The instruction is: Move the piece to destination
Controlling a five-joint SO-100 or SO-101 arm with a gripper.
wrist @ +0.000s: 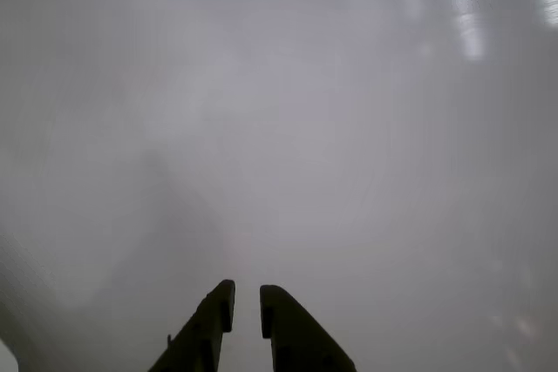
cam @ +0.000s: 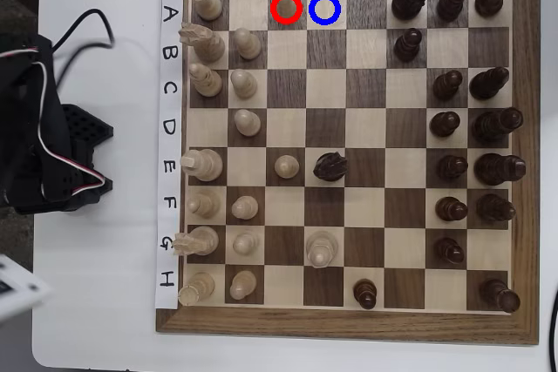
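Wrist view showed only the pincer (wrist: 247, 289) at 6 o'clock, over a blurred grey-white surface (wrist: 279, 128). Its two dark fingertips (wrist: 220, 302) stood a little apart with a narrow gap between them and nothing in it, so it was released and empty. Streaks of glare lay toward 1 o'clock. No board or piece could be made out there.

Overhead view showed the chessboard (cam: 344, 324) on the white surface (cam: 96, 302), with the black arm (cam: 39, 145) off the board at 9 o'clock, its wires looping above it. The pincer could not be picked out in this view. The pawn (cam: 285, 8) stood near 12 o'clock on the dark square ringed in red, in row A, column 3, well apart from the arm. The destination (cam: 324, 9), ringed in blue, was the light square just beside it at 3 o'clock. Pale pieces (cam: 207, 74) filled the columns at 9 o'clock of the board and dark pieces (cam: 488, 124) those at 3 o'clock. A dark knight (cam: 330, 165) stood near the middle.
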